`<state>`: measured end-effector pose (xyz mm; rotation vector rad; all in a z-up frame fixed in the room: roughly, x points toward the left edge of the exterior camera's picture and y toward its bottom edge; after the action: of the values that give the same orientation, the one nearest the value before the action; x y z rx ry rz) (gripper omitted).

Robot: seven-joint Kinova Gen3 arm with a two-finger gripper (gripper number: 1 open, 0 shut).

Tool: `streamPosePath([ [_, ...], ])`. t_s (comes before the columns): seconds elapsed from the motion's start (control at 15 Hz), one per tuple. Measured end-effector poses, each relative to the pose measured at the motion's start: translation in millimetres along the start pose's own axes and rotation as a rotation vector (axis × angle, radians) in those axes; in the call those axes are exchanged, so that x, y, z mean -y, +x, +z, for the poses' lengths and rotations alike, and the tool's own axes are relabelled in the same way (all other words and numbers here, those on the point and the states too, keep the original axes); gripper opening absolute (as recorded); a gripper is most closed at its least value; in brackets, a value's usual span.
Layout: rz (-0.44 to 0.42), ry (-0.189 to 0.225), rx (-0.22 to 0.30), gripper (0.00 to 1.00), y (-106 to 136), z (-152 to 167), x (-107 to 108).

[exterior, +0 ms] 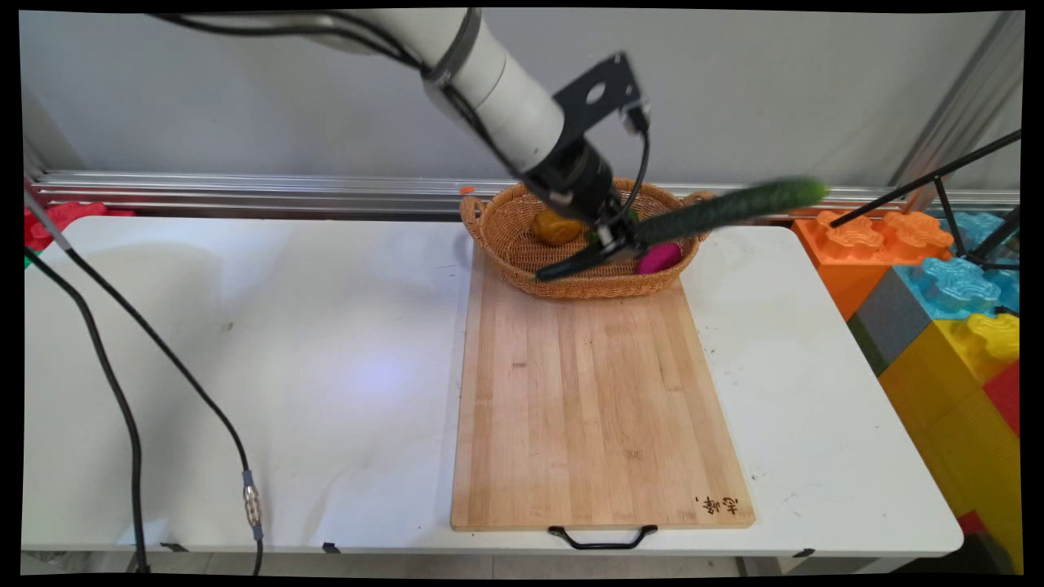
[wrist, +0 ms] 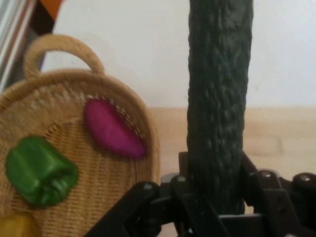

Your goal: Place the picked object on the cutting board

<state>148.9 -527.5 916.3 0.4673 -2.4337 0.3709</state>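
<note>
Main view: gripper (exterior: 610, 243) clamped on a long green cucumber (exterior: 726, 209), held in the air above the wicker basket (exterior: 499, 236) at the far end of the wooden cutting board (exterior: 591, 408). The cucumber slants up to the right past the basket rim.

Hand view: the cucumber (wrist: 219, 98) stands between the closed fingers (wrist: 256, 177). Basket (wrist: 64, 89) holds a green pepper (wrist: 40, 170), a magenta piece (wrist: 112, 129) and something yellow (wrist: 17, 227).

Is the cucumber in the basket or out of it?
Out. The cucumber is lifted above the wicker basket, clamped in the end effector, its far end past the rim; hand view shows it between the fingers.
</note>
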Motion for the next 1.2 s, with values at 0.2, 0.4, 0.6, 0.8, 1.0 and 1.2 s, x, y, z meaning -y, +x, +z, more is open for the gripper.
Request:
streamPosePath([
  [0.2, 0.031, -0.014, 0.036, 0.00, -15.0, 10.4, -3.6],
  [0.4, 0.060, -0.017, 0.088, 0.00, -36.6, 25.2, -4.4],
  [0.6, 0.080, -0.018, 0.128, 0.00, -53.3, 36.1, -4.1],
  [0.8, 0.099, -0.017, 0.159, 0.00, -66.5, 43.1, -3.9],
  [1.0, 0.112, -0.020, 0.181, 0.00, -75.2, 47.5, -4.9],
  [1.2, 0.123, -0.024, 0.206, 0.00, -85.6, 52.0, -6.7],
])
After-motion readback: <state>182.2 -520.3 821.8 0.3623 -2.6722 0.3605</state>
